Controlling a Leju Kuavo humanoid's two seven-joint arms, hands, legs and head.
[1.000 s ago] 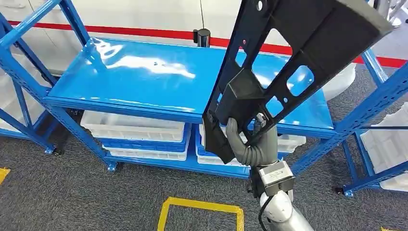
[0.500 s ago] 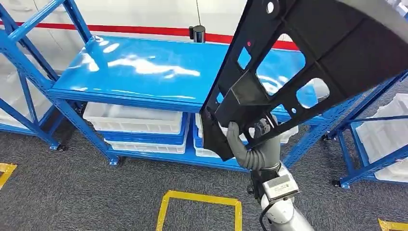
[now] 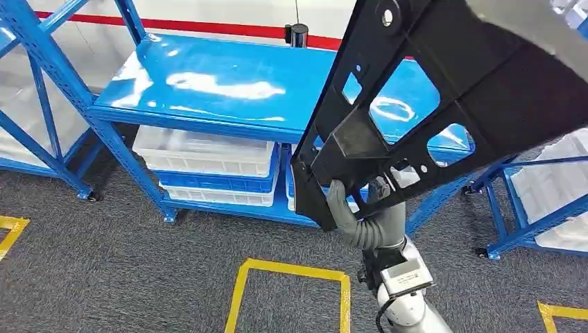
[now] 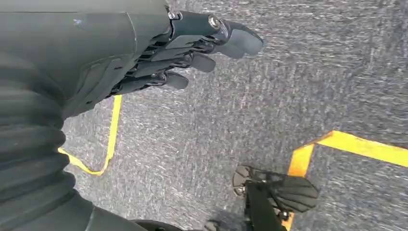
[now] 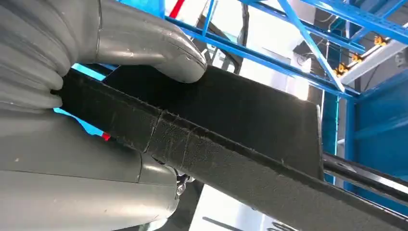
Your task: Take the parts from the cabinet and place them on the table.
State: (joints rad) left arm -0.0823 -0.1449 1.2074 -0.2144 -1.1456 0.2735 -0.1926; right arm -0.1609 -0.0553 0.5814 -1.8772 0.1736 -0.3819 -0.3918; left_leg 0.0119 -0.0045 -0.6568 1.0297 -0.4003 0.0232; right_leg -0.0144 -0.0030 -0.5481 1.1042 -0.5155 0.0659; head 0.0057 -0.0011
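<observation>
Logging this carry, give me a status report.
Right hand grips large black plastic panel, held up before blue metal shelf rack. Left hand open over grey carpet.

A large flat black part (image 3: 444, 104) with several cut-out openings, held by its near lower end in the right hand (image 3: 364, 211), tilts up and away to the right before the blue rack.

No text, brand, number or sign can be read. The pale label (image 3: 404, 275) on the wrist just below the right robot hand (image 3: 364, 211) is too blurred to make out.
</observation>
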